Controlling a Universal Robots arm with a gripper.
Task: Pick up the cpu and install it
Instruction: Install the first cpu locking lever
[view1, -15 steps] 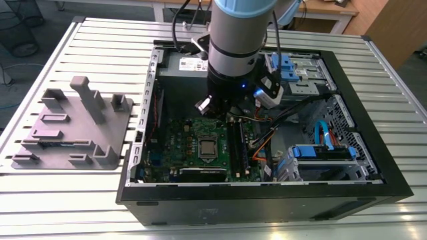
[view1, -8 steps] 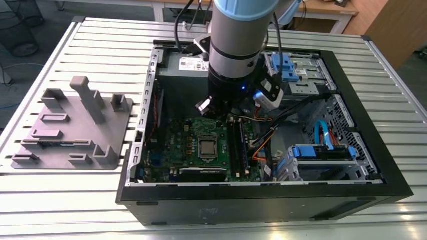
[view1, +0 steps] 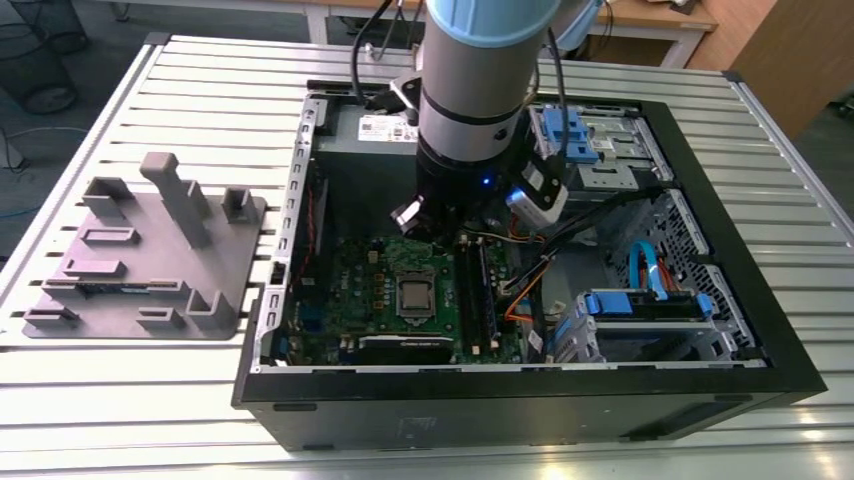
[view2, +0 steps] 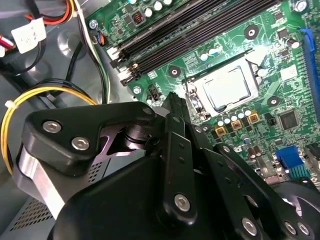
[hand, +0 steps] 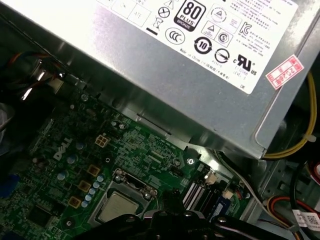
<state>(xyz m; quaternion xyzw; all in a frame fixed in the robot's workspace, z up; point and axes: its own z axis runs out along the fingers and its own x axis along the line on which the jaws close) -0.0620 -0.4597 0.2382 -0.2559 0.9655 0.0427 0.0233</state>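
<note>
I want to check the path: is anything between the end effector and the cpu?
Nothing visible. The cpu lies uncovered in its socket on the green board, and the end effector hangs above and beside it.

The cpu (view1: 415, 295) sits in the motherboard (view1: 350, 300) inside the case (view1: 747, 290), beside the memory slots (view1: 478, 295).

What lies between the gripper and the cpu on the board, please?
In the second wrist view, bare green board with the socket frame's edge separates the gripper from the cpu.
</note>
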